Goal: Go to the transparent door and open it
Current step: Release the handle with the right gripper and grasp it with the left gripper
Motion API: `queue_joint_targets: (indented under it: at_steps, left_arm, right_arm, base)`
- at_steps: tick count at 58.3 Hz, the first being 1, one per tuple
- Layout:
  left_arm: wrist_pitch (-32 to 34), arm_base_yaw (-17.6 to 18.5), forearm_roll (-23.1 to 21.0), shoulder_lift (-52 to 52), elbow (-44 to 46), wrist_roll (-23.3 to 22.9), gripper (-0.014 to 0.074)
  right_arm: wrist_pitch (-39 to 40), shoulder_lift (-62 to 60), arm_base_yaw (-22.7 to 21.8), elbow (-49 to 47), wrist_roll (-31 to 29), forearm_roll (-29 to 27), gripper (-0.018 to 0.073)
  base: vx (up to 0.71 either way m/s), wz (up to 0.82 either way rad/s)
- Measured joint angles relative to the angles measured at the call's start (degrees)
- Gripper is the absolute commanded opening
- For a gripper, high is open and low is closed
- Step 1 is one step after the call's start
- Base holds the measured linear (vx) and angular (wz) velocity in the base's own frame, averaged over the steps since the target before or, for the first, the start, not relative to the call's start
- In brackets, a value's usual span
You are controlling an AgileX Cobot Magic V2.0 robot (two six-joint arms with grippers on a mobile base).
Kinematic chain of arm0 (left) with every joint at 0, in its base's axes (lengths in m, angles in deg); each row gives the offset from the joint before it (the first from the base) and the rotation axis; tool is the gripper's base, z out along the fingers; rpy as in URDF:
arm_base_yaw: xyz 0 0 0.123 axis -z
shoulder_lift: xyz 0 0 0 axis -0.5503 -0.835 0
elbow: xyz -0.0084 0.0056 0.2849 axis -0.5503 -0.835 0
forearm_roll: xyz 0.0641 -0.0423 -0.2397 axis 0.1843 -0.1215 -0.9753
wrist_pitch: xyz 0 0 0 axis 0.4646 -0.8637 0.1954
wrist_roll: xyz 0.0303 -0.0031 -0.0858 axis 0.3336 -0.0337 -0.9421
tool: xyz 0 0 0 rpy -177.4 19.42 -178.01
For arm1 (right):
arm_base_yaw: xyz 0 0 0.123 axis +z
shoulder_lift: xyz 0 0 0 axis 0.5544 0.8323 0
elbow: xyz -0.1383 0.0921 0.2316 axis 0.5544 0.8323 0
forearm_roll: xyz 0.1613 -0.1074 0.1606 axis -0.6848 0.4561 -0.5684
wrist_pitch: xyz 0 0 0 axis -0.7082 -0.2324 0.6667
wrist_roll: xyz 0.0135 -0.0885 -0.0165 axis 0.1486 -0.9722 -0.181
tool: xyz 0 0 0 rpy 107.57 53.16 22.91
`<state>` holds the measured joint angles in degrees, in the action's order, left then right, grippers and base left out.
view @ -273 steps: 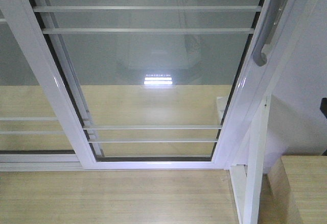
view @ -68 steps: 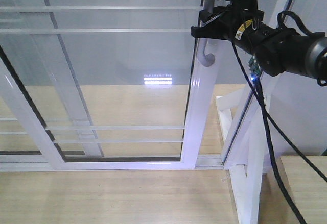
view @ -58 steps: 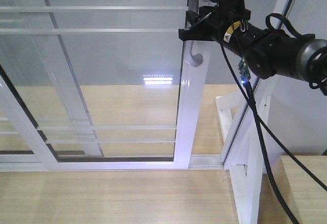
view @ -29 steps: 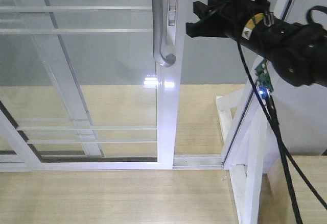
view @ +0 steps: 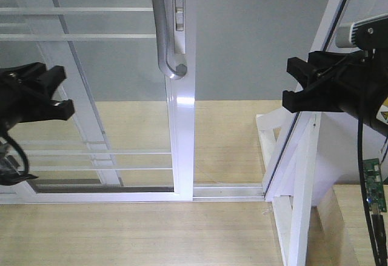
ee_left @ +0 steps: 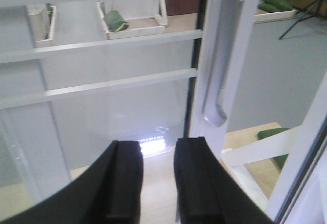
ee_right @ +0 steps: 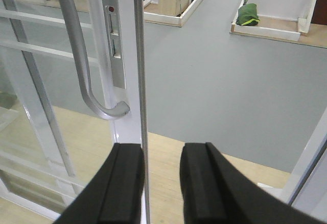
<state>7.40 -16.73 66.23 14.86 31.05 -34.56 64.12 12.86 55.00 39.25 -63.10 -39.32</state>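
Glass door [view: 182,145] stands left of centre in the front view, grey handle [view: 165,29] up top, a gap on its right. Left gripper [view: 60,91] and right gripper [view: 291,84] flank it, jaws apart, empty.

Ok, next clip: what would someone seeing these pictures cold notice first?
The transparent door stands partly open in the middle of the front view, leaving a gap to the white frame on its right. Its curved grey handle sits high on its right side, and the black left hand and right hand hang open at either edge of the picture, holding nothing.
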Motion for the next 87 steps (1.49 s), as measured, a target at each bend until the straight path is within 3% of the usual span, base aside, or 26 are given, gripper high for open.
queue_joint_targets:
  at_steps: [7,14,30,59,87]
  left_arm:
    - [6.51,1.61,0.11,-9.88,2.69,-0.96,0.048]
    - [10.89,2.34,0.17,-19.9,8.53,-1.31,0.0488]
    - [12.15,3.73,1.41,-34.56,25.87,-1.36,0.0488]
    - [3.8,4.2,2.19,-44.56,48.0,-1.36,0.0484]
    - [1.87,4.13,2.81,-45.57,50.17,-1.31,0.0339]
  right_arm:
    - [-0.36,-0.35,0.0,0.17,0.0,0.0,0.0278]
    - [-0.36,-0.35,0.0,0.17,0.0,0.0,0.0278]
    - [-0.36,-0.35,0.0,0.17,0.05,0.0,0.0278]
    - [-0.36,-0.35,0.0,0.17,0.05,0.0,0.0278]
    - [-0.36,-0.35,0.0,0.17,-0.06,0.0,0.0278]
  base:
    - [0.0,0.0]
    - [0.0,0.0]
    - [0.0,0.0]
    - [0.0,0.0]
    - [0.0,0.0]
